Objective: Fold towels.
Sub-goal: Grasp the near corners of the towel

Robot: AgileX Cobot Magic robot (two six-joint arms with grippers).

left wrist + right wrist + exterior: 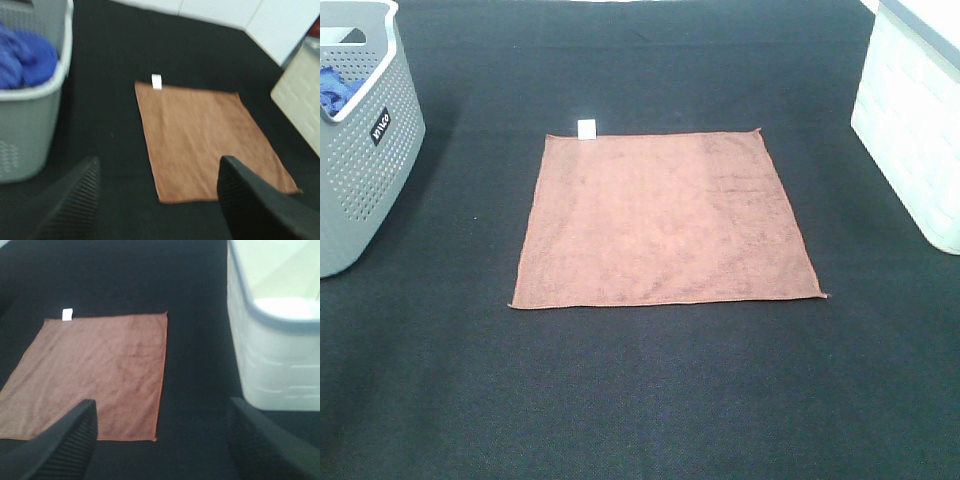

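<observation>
A terracotta square towel [665,220] lies flat and unfolded on the black table, with its small white tag [587,128] at the far left corner. It also shows in the left wrist view [205,142] and the right wrist view [95,372]. My left gripper [158,170] is open and empty, hovering above the table on the towel's near left side. My right gripper [161,407] is open and empty, hovering off the towel's near right corner. Neither gripper shows in the exterior high view.
A grey perforated basket [365,150] with a blue cloth [25,62] inside stands at the far left. A white basket [915,120] stands at the far right. The black table cover [640,400] spreads all around the towel.
</observation>
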